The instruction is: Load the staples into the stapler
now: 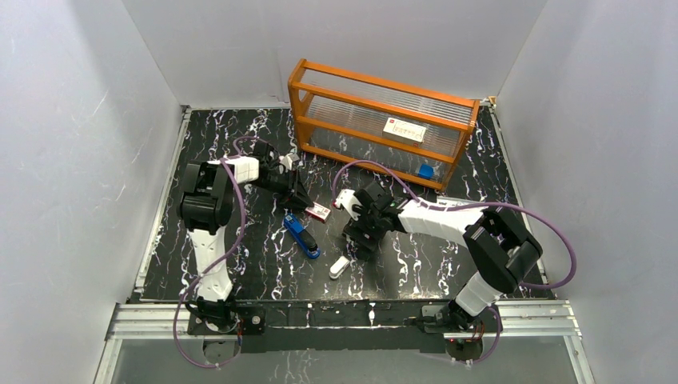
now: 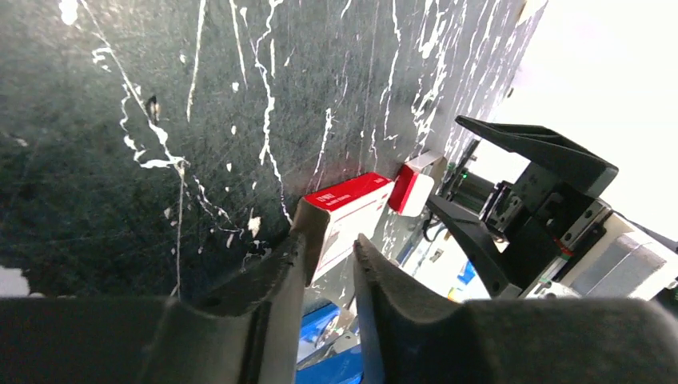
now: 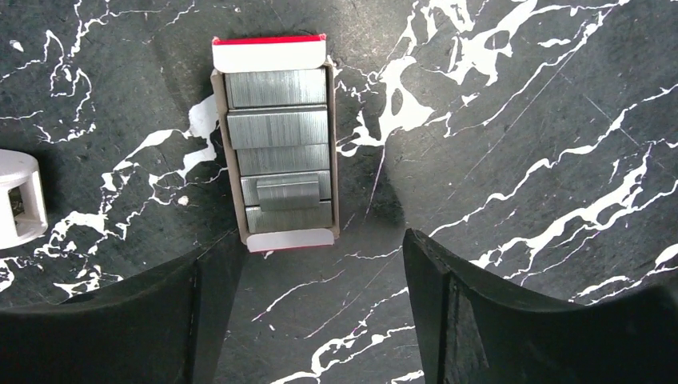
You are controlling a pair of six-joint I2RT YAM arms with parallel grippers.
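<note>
The staples (image 3: 280, 152) lie as several silvery strips in an open cardboard tray with red-and-white end flaps, flat on the black marbled table. My right gripper (image 3: 312, 248) is open wide just short of the tray, with only table between its fingers. In the top view it (image 1: 360, 244) covers the tray. The blue stapler (image 1: 301, 236) lies left of centre. The red-and-white box sleeve (image 1: 318, 210) sits just behind it. My left gripper (image 2: 329, 240) stands at the sleeve (image 2: 352, 208), its jaws a narrow gap apart. Through that gap the stapler (image 2: 320, 328) shows.
A small white rounded object (image 1: 339, 266) lies near the front, left of the tray in the right wrist view (image 3: 16, 196). An orange-framed clear case (image 1: 384, 81) stands at the back with a small blue item (image 1: 425, 170) inside. White walls enclose the table.
</note>
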